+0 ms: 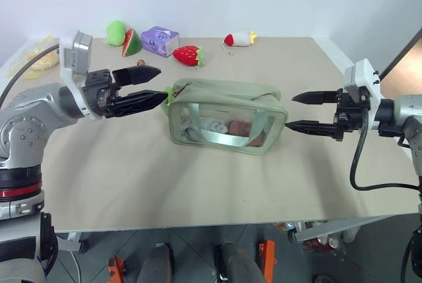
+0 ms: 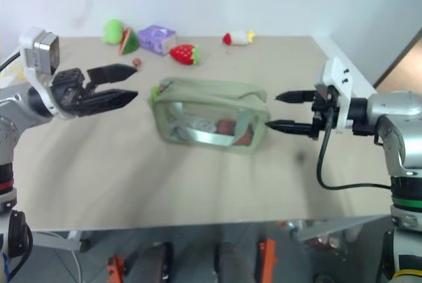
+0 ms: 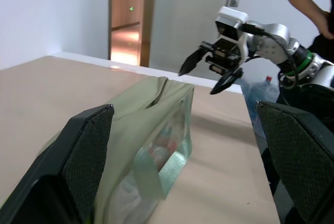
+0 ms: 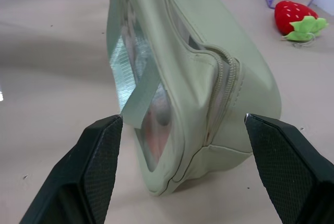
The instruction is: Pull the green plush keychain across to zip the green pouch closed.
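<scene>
Sage-green fabric, the green pouch lies near the middle of the tan table, clear front panel facing me, a green strap crossing it. My left gripper hovers just off the pouch's left end, black fingers spread wide and holding nothing, its lower fingertip close against the corner where a sliver of the green plush keychain peeks out, bright lime against the paler fabric; whether fingertip and plush touch I cannot tell. My right gripper stands just beside the pouch's opposite end, fingers likewise wide apart and empty, pointing at the end seam without touching it. Seen from my right wrist, the zipper curves down that near end of the pouch, its rows of teeth lying apart there. Along the table's far edge rest a red strawberry plush, a purple packet, a watermelon slice toy, a light-green rounded plush and a small red-and-white toy, all well apart from the pouch.
</scene>
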You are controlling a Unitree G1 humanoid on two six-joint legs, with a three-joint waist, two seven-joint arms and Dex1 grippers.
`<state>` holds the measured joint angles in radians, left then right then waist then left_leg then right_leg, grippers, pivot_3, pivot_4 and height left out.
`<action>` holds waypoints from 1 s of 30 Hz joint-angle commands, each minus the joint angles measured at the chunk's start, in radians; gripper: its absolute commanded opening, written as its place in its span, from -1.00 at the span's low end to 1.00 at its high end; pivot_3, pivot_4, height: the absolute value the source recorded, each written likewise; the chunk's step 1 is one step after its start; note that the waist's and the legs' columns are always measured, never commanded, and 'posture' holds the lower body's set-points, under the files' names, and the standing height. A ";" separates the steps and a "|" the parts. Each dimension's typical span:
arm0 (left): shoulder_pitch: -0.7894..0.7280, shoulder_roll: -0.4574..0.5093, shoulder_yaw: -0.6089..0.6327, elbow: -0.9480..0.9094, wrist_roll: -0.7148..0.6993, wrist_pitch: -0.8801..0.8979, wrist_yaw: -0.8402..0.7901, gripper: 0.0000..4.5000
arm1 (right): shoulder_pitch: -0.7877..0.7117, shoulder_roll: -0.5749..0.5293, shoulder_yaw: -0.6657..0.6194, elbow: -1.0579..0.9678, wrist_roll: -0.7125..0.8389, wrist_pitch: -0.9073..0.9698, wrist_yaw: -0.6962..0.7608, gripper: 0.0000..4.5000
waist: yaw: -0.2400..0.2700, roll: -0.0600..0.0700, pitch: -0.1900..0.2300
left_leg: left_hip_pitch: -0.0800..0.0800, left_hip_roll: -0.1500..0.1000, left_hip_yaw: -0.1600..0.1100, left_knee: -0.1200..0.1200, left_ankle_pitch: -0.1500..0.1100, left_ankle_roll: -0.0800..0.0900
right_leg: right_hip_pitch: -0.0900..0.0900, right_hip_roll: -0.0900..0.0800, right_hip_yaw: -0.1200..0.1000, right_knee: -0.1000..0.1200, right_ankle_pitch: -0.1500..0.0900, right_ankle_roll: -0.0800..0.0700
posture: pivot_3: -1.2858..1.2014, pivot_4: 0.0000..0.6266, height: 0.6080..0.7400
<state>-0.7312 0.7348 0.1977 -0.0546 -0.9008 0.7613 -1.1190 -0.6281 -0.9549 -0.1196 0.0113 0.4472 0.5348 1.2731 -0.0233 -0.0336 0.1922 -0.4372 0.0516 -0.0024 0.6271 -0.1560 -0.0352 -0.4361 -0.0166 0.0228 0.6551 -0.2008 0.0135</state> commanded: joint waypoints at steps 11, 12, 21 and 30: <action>-0.020 -0.011 0.009 0.009 0.033 -0.020 -0.002 1.00 | -0.046 0.089 0.057 0.074 -0.019 -0.049 -0.034 -0.25 | 0.000 0.000 0.000 | 0.000 0.000 0.000 0.000 0.000 0.000 | 0.000 0.001 0.001 0.000 0.003 0.004 | 0.03 -0.52 1.00; -0.015 -0.011 0.012 0.011 0.035 -0.020 0.003 1.00 | -0.048 0.093 0.059 0.077 -0.019 -0.050 -0.035 -0.46 | 0.000 0.000 0.000 | 0.000 0.000 0.000 0.000 0.000 0.000 | 0.000 0.001 0.001 0.000 0.003 0.005 | 0.03 -0.52 1.00; 0.039 -0.037 0.050 0.111 0.097 -0.063 0.107 1.00 | -0.038 0.105 0.068 0.063 -0.007 -0.048 -0.017 -0.99 | 0.000 0.000 0.000 | 0.000 0.000 0.000 0.000 0.000 0.000 | 0.000 0.001 0.001 0.000 0.003 0.005 | 0.03 -0.52 1.00; 0.073 -0.075 0.045 0.247 0.172 -0.076 0.197 1.00 | -0.036 0.111 0.084 0.070 -0.042 -0.061 -0.045 -0.99 | 0.000 0.000 0.000 | 0.000 0.001 0.000 0.000 0.000 0.000 | 0.000 0.001 0.001 0.000 0.004 0.005 | 0.03 -0.52 1.00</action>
<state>-0.6620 0.6558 0.2153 0.2071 -0.7256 0.6962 -0.9197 -0.6472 -0.8430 -0.0385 0.0964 0.4066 0.4837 1.2298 -0.0237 -0.0338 0.1921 -0.4374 0.0521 -0.0021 0.6276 -0.1558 -0.0348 -0.4364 -0.0153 0.0241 0.6550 -0.1969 0.0182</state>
